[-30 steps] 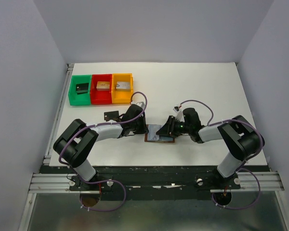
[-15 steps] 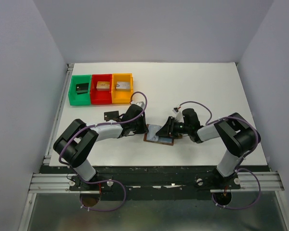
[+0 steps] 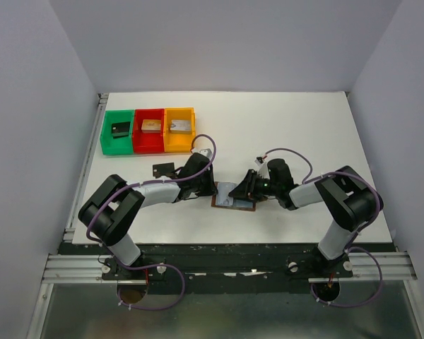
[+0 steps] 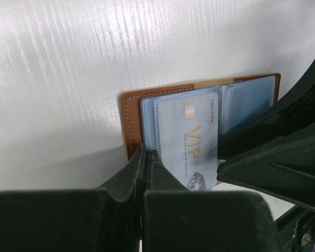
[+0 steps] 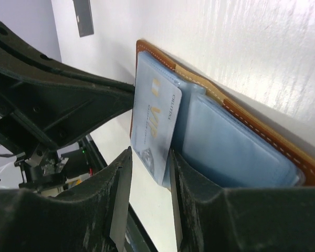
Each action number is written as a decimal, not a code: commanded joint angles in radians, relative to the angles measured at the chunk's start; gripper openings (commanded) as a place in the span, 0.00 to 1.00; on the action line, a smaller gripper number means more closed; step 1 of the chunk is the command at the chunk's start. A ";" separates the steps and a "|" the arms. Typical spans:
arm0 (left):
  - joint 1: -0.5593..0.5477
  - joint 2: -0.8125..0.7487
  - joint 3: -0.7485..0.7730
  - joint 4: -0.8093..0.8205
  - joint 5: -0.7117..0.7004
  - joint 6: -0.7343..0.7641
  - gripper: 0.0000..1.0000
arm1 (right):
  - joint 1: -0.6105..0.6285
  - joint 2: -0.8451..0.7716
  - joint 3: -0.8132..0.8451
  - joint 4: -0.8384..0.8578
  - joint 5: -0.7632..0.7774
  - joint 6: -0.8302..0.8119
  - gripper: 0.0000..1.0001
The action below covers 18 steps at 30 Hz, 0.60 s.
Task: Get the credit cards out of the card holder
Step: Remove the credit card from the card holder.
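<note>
Status: card holder [image 4: 147,102] open on table [image 3: 304,134] | left tool [image 4: 145,157] shut, pinning its edge | right tool [image 5: 146,157] half open, not yet gripping grey credit card [image 5: 155,123] | risk: we see holder lifting if pin slips.

Both arms reach inward and meet at centre frame in the top view, wrists low over the table. Left gripper [image 3: 210,189] fully closed, fingers [image 4: 142,173] pressed flat together. Right gripper [image 5: 146,173] partly open, its two fingers [image 5: 121,194] standing a narrow gap apart, pointing left.
</note>
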 commanded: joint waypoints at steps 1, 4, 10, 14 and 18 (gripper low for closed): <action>-0.020 0.012 -0.024 -0.043 -0.018 -0.006 0.00 | -0.009 -0.025 -0.013 -0.010 0.091 -0.004 0.42; -0.020 0.009 -0.025 -0.045 -0.023 -0.004 0.00 | -0.009 -0.030 -0.010 0.000 0.083 -0.001 0.42; -0.020 0.013 -0.019 -0.045 -0.015 0.000 0.00 | -0.009 -0.004 0.006 0.037 0.030 0.007 0.42; -0.023 0.020 -0.016 -0.045 -0.014 0.002 0.00 | -0.009 0.024 0.003 0.112 -0.013 0.030 0.42; -0.024 0.023 -0.013 -0.043 -0.009 0.002 0.00 | -0.009 0.062 0.012 0.165 -0.061 0.054 0.42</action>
